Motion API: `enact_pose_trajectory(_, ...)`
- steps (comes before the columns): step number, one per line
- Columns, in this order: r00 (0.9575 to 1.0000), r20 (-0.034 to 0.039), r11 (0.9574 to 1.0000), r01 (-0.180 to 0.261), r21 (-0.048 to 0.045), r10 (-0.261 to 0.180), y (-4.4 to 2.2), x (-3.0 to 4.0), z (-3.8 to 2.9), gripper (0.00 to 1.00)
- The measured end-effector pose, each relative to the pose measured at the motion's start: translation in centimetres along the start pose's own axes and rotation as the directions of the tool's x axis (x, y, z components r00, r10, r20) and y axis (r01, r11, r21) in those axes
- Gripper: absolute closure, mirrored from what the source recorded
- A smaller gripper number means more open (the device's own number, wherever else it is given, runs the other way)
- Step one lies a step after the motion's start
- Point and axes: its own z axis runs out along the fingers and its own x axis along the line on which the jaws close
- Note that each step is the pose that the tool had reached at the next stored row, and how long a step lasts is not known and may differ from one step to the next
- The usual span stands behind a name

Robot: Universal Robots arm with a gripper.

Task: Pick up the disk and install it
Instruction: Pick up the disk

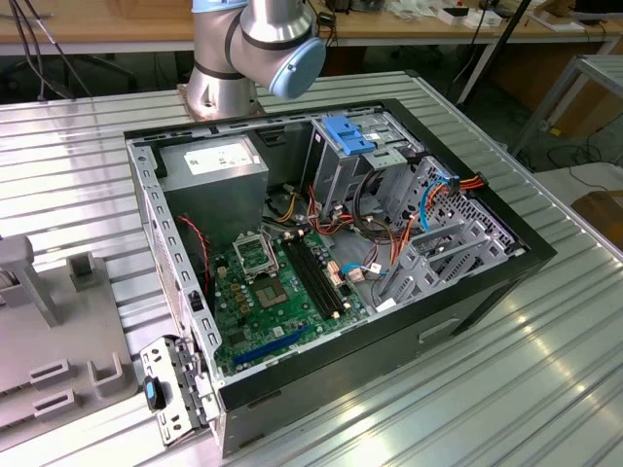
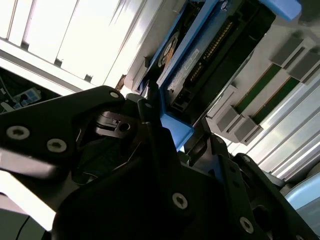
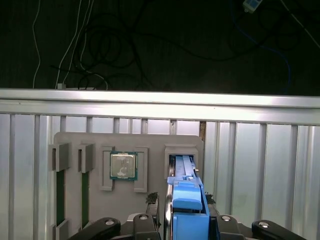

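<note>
Blue plastic rails frame the disk [image 3: 186, 199], between the fingers of the black gripper [image 3: 188, 220] in the first wrist view. Its far end meets a slot in the grey tray [image 3: 150, 142]. A square chip [image 3: 123, 165] lies beside that slot. Farther off, the ribbed metal bench [image 1: 545, 389] carries the open computer case [image 1: 321, 375].

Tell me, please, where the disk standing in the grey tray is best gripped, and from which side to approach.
Probably by the blue-framed edge that sticks out of its slot, coming straight down along the slot. The disk stands on edge in the grey tray, so its lower part is walled in. Its two flat faces give a thin span to squeeze across.
</note>
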Motion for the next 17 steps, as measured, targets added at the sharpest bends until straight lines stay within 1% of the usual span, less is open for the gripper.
enact_pose_trajectory(3, 1.0000, -0.0001, 1.0000, 0.000, -0.0001, 0.000, 0.39, -0.01, -0.02, 0.55)
enact_pose_trajectory(14, 1.0000, -0.0001, 1.0000, 0.000, -0.0001, 0.000, 0.40, -0.02, 0.01, 0.55)
enact_pose_trajectory(17, 1.0000, -0.0004, 1.0000, -0.010, -0.0007, 0.010, 0.40, -0.02, 0.01, 0.55)
